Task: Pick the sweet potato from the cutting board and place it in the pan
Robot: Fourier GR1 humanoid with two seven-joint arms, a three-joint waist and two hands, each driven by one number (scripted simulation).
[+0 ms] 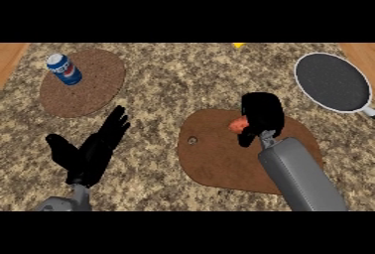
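Looking down from the head camera, I see the speckled stone counter (183,74) filling almost the whole view. On it, right of centre, lies the brown cutting board (219,158), with a small hole (193,140) near its left edge. A round brown mat (92,94) sits at the upper left, well apart from the board. The pan (331,82) is at the upper right, dark inside with a pale rim, and its handle runs off towards the right edge.

My right forearm (300,173) comes in from below and crosses the board's right half. The right hand (262,116) is over the board's upper part, its fingers curled down around the sweet potato (238,124). Only an orange end shows at the hand's left side. I cannot tell whether it is touching the board or lifted off it. It is well apart from the pan.

My left hand (88,154) rests at the lower left, fingers straight and spread, thumb out, holding nothing.

A blue soda can (64,69) stands on the mat's upper left part. A small yellow scrap (239,45) peeks in at the top edge.
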